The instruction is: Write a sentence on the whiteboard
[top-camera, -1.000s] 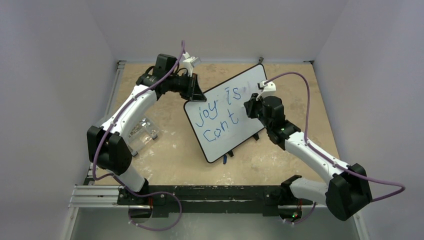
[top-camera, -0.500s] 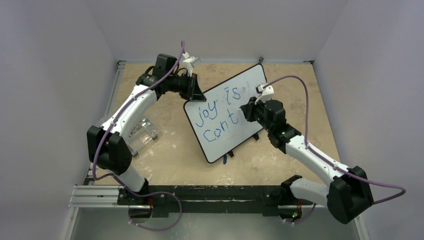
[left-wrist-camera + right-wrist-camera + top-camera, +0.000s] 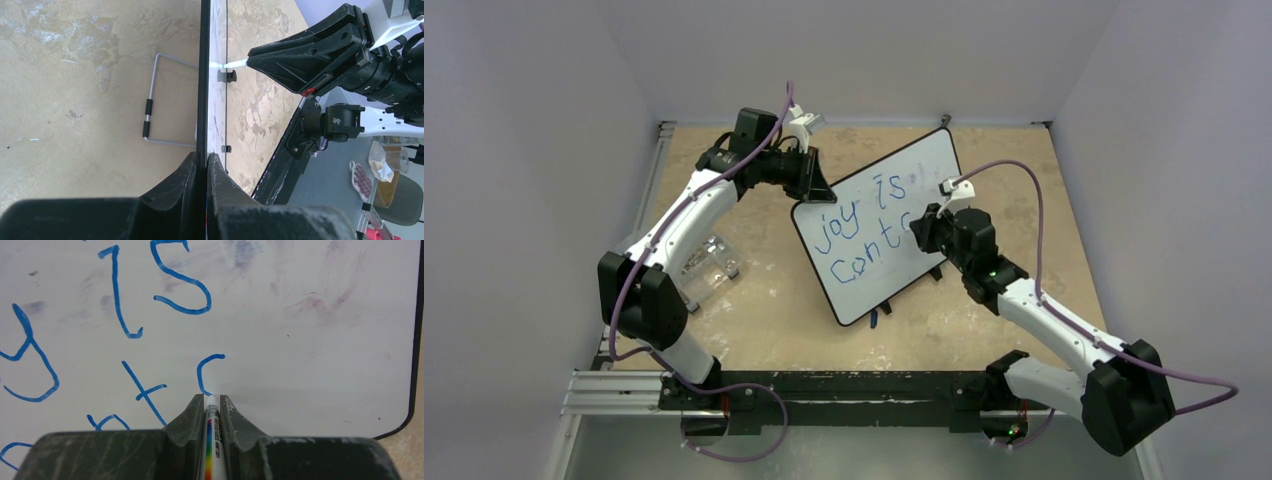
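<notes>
The whiteboard (image 3: 927, 164) stands tilted on the tan table, black-framed. The sentence (image 3: 856, 236) in blue marker reads "joy is" over "cont", followed by a fresh curved stroke (image 3: 204, 371). My left gripper (image 3: 815, 189) is shut on the whiteboard's upper left edge; in the left wrist view its jaws (image 3: 205, 161) pinch the thin black frame (image 3: 202, 75). My right gripper (image 3: 212, 399) is shut on a white marker (image 3: 212, 440) with a rainbow stripe, its tip touching the board at the foot of that stroke. In the top view the right gripper (image 3: 917, 229) sits over the board's right half.
A clear plastic holder (image 3: 707, 267) lies left of the board near the left arm. A small blue cap (image 3: 874, 320) rests at the board's near corner. A wire stand (image 3: 150, 115) props the board from behind. Faint purple smudges (image 3: 325, 295) mark the board's upper right.
The right gripper has slid down and toward me along the board with the marker, leaving a new curved blue stroke after "cont". The left arm has not moved.
</notes>
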`<action>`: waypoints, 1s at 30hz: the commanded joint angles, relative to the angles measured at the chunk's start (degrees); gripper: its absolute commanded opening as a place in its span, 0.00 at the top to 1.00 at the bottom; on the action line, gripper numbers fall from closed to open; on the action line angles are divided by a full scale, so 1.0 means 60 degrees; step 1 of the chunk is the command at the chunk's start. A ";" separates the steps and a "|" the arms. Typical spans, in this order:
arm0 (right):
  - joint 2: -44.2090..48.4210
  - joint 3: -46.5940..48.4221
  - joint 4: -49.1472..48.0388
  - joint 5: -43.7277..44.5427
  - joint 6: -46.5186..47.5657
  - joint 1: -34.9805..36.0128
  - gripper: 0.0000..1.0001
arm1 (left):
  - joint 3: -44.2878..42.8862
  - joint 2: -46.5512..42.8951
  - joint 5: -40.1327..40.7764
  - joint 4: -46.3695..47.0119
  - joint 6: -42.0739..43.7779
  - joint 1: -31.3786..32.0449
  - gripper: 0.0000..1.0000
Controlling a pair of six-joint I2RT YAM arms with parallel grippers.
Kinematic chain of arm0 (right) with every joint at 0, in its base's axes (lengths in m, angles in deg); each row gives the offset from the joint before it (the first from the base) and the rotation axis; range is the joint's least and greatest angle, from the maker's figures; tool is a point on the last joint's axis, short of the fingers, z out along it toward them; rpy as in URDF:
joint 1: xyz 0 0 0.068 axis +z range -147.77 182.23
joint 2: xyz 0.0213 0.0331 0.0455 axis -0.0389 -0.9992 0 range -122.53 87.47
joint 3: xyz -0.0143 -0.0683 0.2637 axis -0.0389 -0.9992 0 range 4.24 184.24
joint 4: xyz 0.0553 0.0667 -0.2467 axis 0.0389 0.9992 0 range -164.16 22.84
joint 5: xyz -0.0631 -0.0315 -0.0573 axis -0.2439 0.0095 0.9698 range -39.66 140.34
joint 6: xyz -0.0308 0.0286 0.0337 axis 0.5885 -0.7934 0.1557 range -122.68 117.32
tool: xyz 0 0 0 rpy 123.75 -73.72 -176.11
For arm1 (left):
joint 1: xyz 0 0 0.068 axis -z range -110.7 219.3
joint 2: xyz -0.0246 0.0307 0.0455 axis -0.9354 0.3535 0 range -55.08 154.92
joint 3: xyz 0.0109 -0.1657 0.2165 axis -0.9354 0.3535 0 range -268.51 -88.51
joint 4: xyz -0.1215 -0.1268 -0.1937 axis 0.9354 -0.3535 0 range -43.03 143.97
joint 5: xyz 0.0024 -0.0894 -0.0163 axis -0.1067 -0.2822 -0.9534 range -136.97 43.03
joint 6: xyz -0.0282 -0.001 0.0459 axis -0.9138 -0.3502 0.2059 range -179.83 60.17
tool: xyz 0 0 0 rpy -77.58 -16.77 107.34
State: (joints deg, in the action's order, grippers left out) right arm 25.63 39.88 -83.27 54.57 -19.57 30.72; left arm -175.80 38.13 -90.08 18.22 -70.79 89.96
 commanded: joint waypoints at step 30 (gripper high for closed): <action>-0.1157 0.1887 0.0587 0.0848 0.0087 0.0041 1.00 | -0.0108 -0.0347 0.0229 0.0465 0.0596 0.0013 1.00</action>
State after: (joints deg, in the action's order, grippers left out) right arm 19.27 49.34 -78.06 60.32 -19.15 30.70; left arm -175.80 38.13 -89.53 18.17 -71.25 89.94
